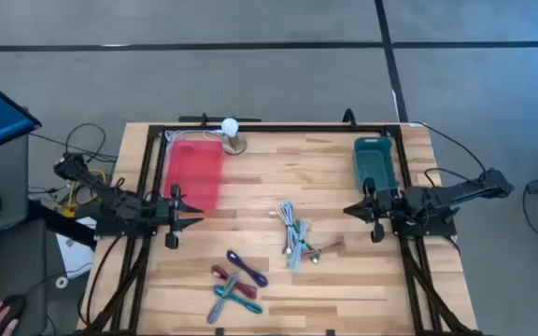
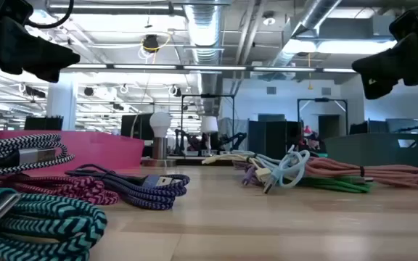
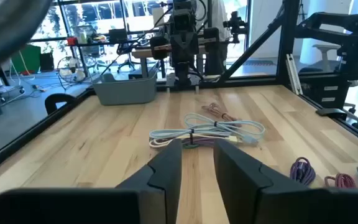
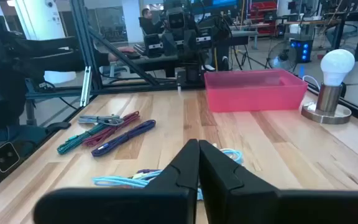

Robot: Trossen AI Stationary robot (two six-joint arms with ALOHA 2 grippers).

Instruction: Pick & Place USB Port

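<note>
Start of task; cables [image 1: 292, 238] on table [image 1: 344, 280], none binned | left gripper [image 1: 194, 221] parted, empty; right gripper [image 1: 348, 211] closed, empty | all picks remain

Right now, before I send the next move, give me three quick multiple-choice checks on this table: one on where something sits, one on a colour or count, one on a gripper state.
1. Where is the teal bin?
A. Far corner on the right arm's side
B. Near edge, centre
C. Beside the lamp

2. How many bins are on the table?
A. One
B. Two
C. Three

3. How is the right gripper?
A. Shut, holding nothing
B. Wide open
C. Shut on a cable

Answers:
1. A: in the high view the teal bin sits at the far corner just beyond the right gripper, while the lamp stands by the pink bin.
2. B: only the pink and teal bins show.
3. A: the right wrist view shows its fingers pressed together with nothing between; the light blue cable bundle lies loose on the table.
</note>
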